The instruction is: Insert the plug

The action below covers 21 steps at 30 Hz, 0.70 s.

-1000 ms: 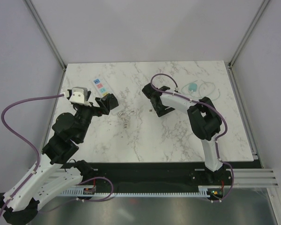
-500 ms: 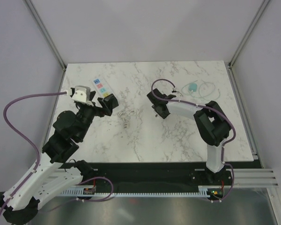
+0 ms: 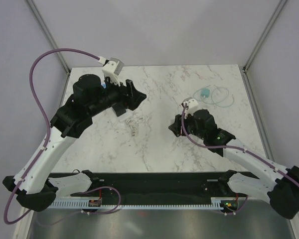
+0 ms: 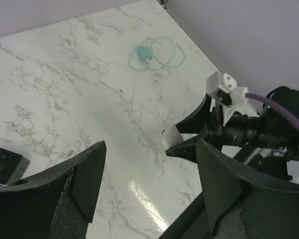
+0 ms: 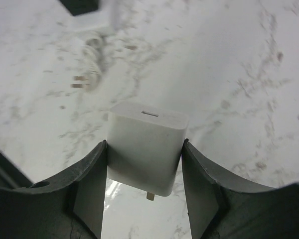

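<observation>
The plug (image 5: 147,144) is a white square charger block, one metal pin showing under it. My right gripper (image 5: 144,149) is shut on its two sides and holds it well above the marble table (image 3: 154,144). From overhead the right gripper (image 3: 175,127) sits right of the table's centre, and the plug is mostly hidden inside it. In the left wrist view the plug (image 4: 170,137) pokes out of the right gripper's black fingers (image 4: 189,147). My left gripper (image 3: 134,94) hangs open and empty, high over the far left of the table, facing the right arm.
A coiled white cable with two metal prongs (image 3: 133,122) lies left of centre, also in the right wrist view (image 5: 89,74). A teal cable loop (image 3: 209,93) lies at the far right. A small black box (image 4: 1,164) sits on the table below the left gripper.
The right gripper closed on the plug and drew it back toward the near right. The left arm swung up and farther over the table, its gripper now pointing right.
</observation>
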Tool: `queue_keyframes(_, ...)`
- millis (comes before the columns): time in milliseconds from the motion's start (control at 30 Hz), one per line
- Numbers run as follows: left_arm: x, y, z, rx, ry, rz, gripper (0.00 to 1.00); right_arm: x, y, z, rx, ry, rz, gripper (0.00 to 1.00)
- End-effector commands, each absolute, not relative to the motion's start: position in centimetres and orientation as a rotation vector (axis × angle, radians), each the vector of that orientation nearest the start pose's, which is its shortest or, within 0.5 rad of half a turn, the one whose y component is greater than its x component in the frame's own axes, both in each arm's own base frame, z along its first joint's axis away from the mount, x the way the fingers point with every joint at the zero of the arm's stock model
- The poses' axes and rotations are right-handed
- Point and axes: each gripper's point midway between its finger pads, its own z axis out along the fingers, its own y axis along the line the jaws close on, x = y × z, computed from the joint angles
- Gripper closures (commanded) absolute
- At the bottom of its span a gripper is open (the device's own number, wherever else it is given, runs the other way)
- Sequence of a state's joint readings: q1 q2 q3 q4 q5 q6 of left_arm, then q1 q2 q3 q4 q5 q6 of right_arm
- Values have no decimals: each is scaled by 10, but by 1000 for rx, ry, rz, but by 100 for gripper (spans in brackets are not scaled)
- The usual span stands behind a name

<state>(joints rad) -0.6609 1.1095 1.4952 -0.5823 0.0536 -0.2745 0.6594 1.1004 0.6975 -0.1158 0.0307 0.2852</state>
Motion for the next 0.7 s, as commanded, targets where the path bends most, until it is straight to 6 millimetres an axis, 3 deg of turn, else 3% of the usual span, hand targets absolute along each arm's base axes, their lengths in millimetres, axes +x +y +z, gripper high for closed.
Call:
queue_keyframes(0, 229, -242, 387, 526, 1927, -881, 21, 233, 265, 219, -708, 1719, 866, 100)
queue_keyframes(33, 224, -242, 379, 555, 1967, -911, 26, 218, 272, 236, -756, 1659, 926, 100)
queue_keyframes(133, 209, -254, 367, 681, 2007, -1023, 28, 199, 279, 252, -841, 1589, 986, 100)
queue_keyframes(167, 192, -264, 371, 774, 1986, -1144, 27, 195, 281, 260, -854, 1563, 1004, 100)
queue_keyframes(267, 173, -280, 367, 898, 1992, -1337, 34, 186, 284, 275, -873, 1507, 1040, 100)
queue_keyframes(433, 170, -290, 339, 919, 2100, -1447, 42, 182, 285, 293, -841, 1448, 1071, 100)
queue_keyframes(667, 167, -299, 308, 932, 2197, -1445, 39, 182, 292, 294, -834, 1434, 1102, 100)
